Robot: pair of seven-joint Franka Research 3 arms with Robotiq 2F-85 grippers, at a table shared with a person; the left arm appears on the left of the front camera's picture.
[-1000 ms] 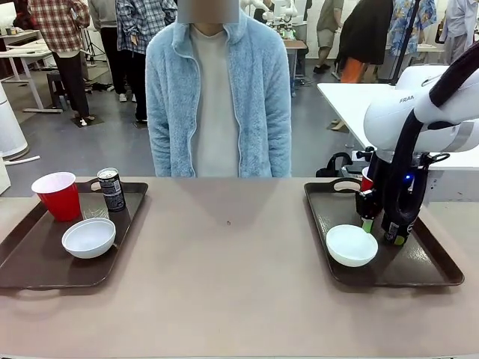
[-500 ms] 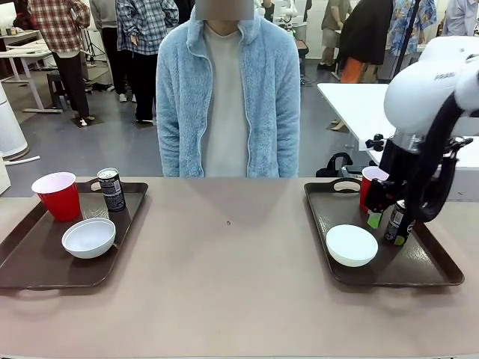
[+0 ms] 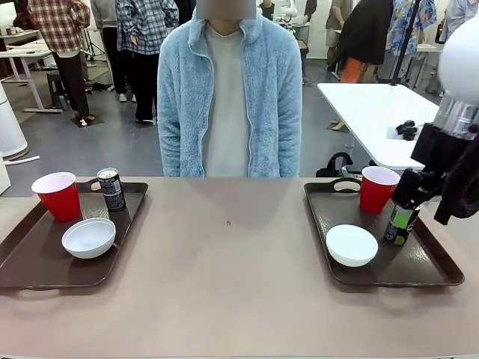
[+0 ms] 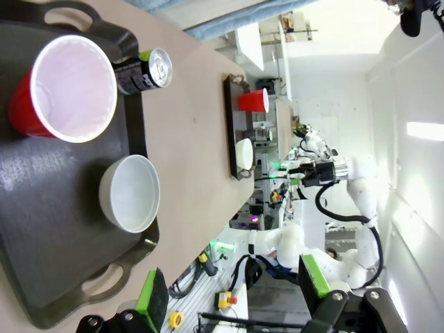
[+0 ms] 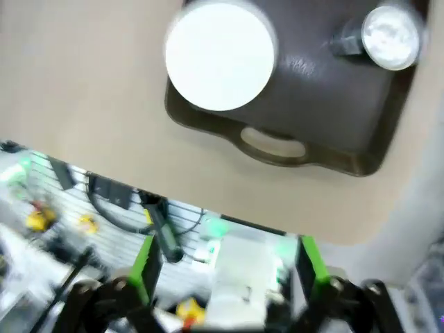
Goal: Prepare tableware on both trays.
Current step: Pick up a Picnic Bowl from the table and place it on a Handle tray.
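Each tray, the left one and the right one, holds a red cup, a white bowl and a can, while both grippers, left and right, hang with jaws spread, grasping nothing.

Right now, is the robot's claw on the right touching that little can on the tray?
Apart. In the right wrist view the right gripper has open fingers with nothing between them, and the can stands far off on the tray, beside the white bowl.
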